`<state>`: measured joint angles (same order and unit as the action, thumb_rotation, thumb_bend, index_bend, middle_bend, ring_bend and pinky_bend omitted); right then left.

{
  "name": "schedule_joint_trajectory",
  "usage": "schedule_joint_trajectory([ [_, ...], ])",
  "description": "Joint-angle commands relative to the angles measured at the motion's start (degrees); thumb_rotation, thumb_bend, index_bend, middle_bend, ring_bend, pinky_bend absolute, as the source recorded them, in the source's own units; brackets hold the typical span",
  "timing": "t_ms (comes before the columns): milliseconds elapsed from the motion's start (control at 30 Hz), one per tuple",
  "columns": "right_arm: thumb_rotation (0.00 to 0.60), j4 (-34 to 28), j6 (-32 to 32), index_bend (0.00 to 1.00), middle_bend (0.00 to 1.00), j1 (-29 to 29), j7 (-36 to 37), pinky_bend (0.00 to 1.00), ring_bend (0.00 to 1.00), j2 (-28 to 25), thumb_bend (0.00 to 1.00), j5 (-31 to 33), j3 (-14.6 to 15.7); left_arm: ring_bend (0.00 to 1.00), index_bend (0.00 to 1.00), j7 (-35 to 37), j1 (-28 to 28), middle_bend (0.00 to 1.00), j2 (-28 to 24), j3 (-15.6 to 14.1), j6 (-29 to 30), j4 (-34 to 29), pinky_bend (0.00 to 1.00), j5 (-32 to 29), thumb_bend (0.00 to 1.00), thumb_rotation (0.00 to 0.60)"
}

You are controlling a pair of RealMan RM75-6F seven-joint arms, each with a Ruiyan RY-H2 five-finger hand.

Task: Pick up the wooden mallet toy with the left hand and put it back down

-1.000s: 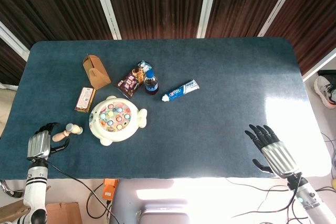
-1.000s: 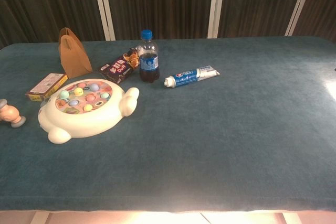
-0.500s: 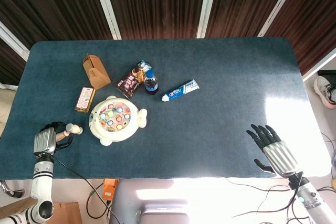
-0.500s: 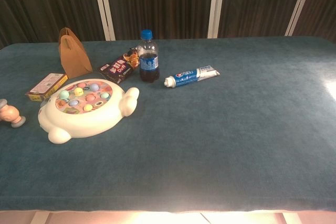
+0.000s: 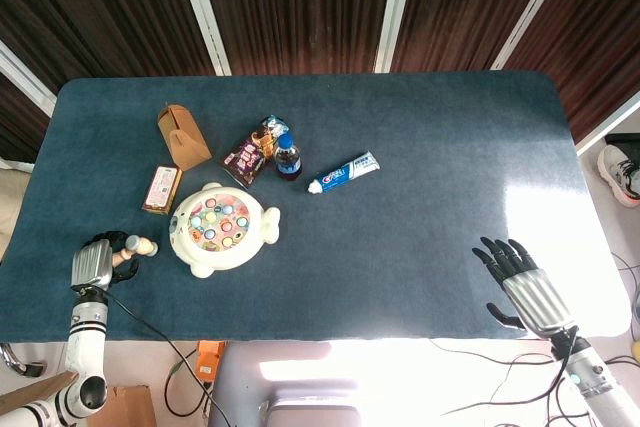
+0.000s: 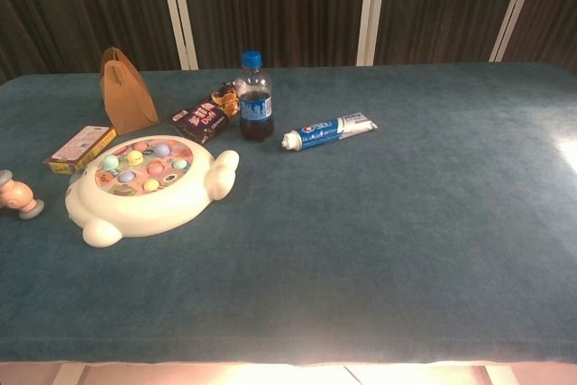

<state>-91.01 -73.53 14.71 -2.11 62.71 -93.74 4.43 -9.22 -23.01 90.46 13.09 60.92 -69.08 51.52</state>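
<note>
From overhead, left hand fingers seemingly wrap the mallet — chest view shows only mallet — right hand splayed.

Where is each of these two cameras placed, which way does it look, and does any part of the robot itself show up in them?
Head view: high above the near edge, looking steeply down on the table; left hand at the wooden mallet toy and right hand both show.
Chest view: low at the near edge, looking across toward the dark wall; no robot parts show.
Shared: mallet, white game toy, bottle, toothpaste.
</note>
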Motion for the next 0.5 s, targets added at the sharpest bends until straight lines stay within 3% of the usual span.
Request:
schedule_joint_trajectory([
  [33,0.600,-0.05,0.07,0.00,0.00,-0.03,-0.11,0.00,0.00,-0.02,0.24,0.11,-0.13,0.24,0.42,0.09,-0.06,0.34,0.11,0.15,-0.23,0.27,0.28,0.01,0.34,0.587],
  [500,0.600,-0.25,0.66,0.00,0.00,-0.23,-0.52,0.00,0.00,-0.15,0.24,0.61,-0.47,0.27,0.48,-0.06,-0.53,0.40,0.69,1.04,-1.23,1.21,0.28,-0.44,0.39,0.600],
])
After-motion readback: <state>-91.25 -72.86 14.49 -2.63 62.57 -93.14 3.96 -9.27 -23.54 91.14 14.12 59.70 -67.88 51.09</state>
